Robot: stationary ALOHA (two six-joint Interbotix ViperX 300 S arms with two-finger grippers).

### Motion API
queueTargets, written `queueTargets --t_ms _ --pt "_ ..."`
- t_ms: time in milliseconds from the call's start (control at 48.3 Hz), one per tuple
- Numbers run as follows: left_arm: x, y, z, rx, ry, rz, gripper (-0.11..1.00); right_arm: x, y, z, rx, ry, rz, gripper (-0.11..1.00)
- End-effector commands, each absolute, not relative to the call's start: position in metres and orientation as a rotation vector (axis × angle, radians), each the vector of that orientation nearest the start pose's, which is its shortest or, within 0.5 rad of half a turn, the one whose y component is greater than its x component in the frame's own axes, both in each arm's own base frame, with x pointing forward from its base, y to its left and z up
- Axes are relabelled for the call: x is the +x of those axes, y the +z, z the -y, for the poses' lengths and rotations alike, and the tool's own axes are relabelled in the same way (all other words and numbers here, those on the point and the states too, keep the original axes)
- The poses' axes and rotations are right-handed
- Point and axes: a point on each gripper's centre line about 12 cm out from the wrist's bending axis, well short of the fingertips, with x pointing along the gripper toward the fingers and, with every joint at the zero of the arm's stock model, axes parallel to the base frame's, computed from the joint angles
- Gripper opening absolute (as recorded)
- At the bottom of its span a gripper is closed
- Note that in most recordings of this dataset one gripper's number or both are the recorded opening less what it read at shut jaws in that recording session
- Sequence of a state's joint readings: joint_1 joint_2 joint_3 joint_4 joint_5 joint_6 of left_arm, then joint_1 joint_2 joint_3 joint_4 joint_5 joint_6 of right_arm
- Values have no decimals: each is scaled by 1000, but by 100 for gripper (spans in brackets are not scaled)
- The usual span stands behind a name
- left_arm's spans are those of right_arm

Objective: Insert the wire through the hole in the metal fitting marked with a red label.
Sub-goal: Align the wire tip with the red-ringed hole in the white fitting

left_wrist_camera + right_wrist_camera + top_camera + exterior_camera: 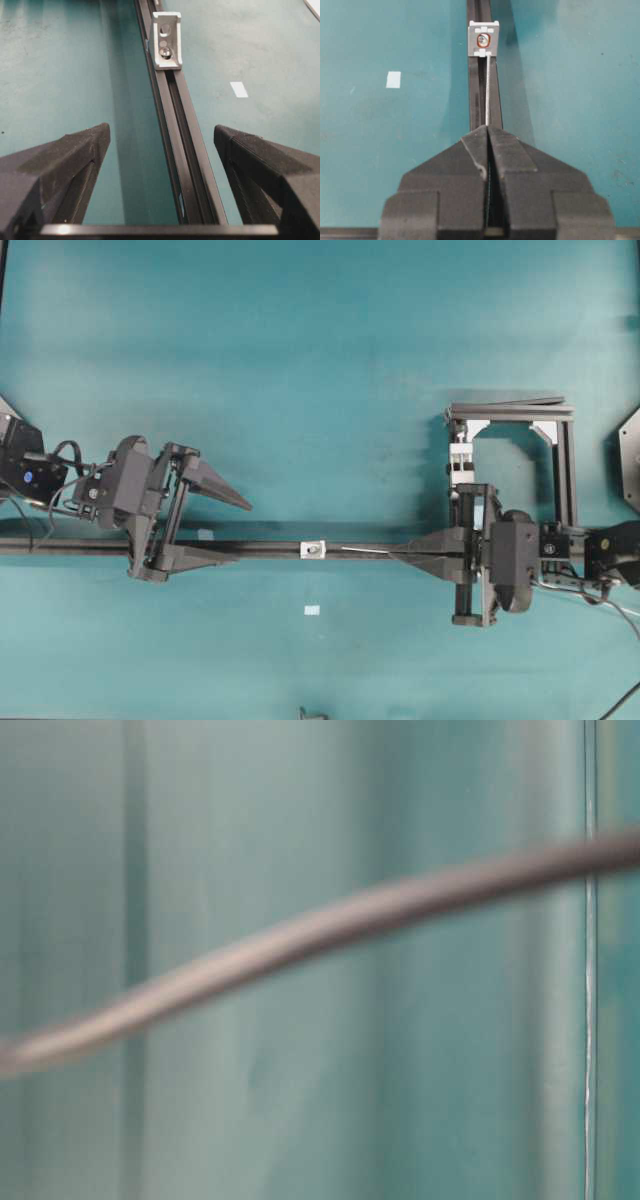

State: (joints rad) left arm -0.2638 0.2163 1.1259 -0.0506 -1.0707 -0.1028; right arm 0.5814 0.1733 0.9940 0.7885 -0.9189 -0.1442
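Observation:
The metal fitting (313,550), a small silvery square block, sits on a long black rail (100,546). In the right wrist view the fitting (483,40) faces me, and its hole (482,41) is ringed in red. My right gripper (395,553) is shut on the thin pale wire (487,90). The wire runs straight along the rail, and its tip lies short of the fitting's near edge, just right of the hole. My left gripper (244,533) stands open astride the rail, left of the fitting (166,40), with nothing between its fingers (85,150).
A black frame (565,460) with a white-and-silver clamp block (460,455) stands at the back right. A pale tape bit (312,611) lies on the teal mat in front of the rail. The table-level view is blurred, with one grey strand (320,930) across it.

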Motion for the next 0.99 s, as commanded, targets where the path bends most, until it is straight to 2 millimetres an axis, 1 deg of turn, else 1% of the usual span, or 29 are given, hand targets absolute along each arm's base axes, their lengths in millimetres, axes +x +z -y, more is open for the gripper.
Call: queueTargets --t_ms 0,311,725,974 --pt "299 92 75 -86 -202 -244 69 306 104 -123 180 -79 -311 -1" --pt "301 92 76 -73 -205 -240 69 309 107 -125 179 -75 -303 -1" --pt "301 92 75 -74 -202 -241 69 308 104 -128 163 -51 -333 -1" --pt "305 94 75 -75 -200 -231 69 309 104 -127 164 -50 -335 -1"
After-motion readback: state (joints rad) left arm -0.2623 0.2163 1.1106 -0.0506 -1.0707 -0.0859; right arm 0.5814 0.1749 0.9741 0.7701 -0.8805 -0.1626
